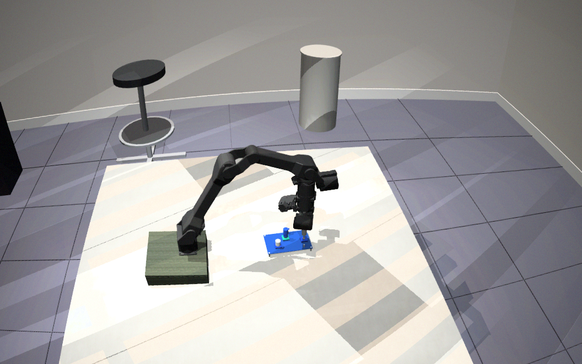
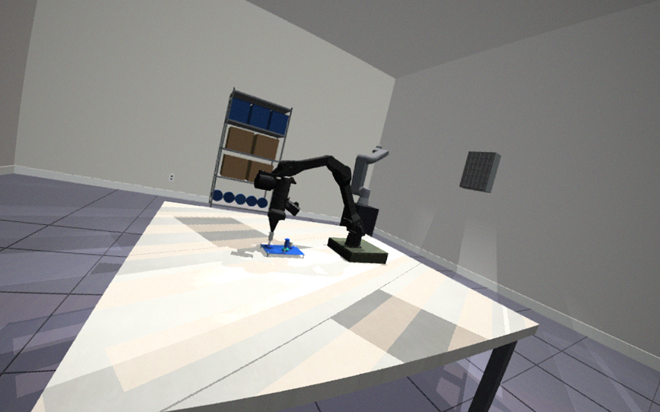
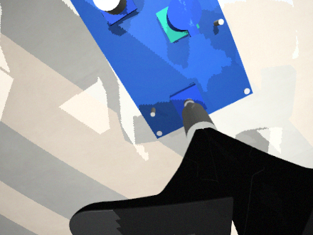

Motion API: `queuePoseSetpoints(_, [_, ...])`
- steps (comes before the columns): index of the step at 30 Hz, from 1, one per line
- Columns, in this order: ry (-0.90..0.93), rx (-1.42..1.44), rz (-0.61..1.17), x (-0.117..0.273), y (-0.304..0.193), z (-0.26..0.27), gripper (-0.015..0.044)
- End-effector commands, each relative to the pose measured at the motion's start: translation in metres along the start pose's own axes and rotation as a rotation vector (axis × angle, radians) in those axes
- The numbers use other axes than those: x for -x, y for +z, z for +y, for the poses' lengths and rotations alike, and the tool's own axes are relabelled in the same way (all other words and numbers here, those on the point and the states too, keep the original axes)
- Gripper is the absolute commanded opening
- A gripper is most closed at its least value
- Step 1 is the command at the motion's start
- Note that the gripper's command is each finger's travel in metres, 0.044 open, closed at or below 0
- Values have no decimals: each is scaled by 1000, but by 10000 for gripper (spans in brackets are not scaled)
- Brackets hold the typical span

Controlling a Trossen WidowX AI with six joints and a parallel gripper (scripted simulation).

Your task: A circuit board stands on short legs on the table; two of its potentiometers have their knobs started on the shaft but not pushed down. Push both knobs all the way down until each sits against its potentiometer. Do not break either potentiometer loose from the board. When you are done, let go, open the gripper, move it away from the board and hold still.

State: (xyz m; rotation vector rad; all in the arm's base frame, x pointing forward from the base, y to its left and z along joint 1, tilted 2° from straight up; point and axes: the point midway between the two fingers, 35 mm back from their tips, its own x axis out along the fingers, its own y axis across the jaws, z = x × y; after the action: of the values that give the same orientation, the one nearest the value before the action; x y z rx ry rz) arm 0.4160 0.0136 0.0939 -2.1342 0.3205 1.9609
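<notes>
The blue circuit board (image 1: 294,245) (image 2: 293,252) (image 3: 142,71) stands on short legs. My gripper (image 1: 303,228) (image 2: 272,232) (image 3: 203,136) is shut, straight above the far-right potentiometer (image 3: 192,93). Its tip meets the top of a grey knob (image 3: 196,115) with a pale rim; the tip hides that top, and contact is hard to judge. A narrow light bit of shaft shows below this knob. A tall blue knob (image 1: 285,231) (image 2: 286,242) (image 3: 184,12) stands over the green potentiometer (image 3: 174,33); its gap is hidden. A white-topped knob (image 1: 278,242) (image 3: 107,3) sits lower on a blue potentiometer (image 3: 124,16).
Small pins (image 3: 220,22) (image 3: 153,114) stand up from the board near its edges. The arm's green base block (image 1: 176,257) (image 2: 357,250) is on the table on the far side from the grey knob. A stool (image 1: 139,73) and a grey cylinder (image 1: 319,90) stand beyond the table.
</notes>
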Motion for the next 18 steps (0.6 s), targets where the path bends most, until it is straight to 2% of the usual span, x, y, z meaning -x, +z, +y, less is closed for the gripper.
queuePoseSetpoints(1, [3,4,-4,-7,-1,0,0])
queuePoseSetpoints(18, [3,4,-4,-13,-1,0,0])
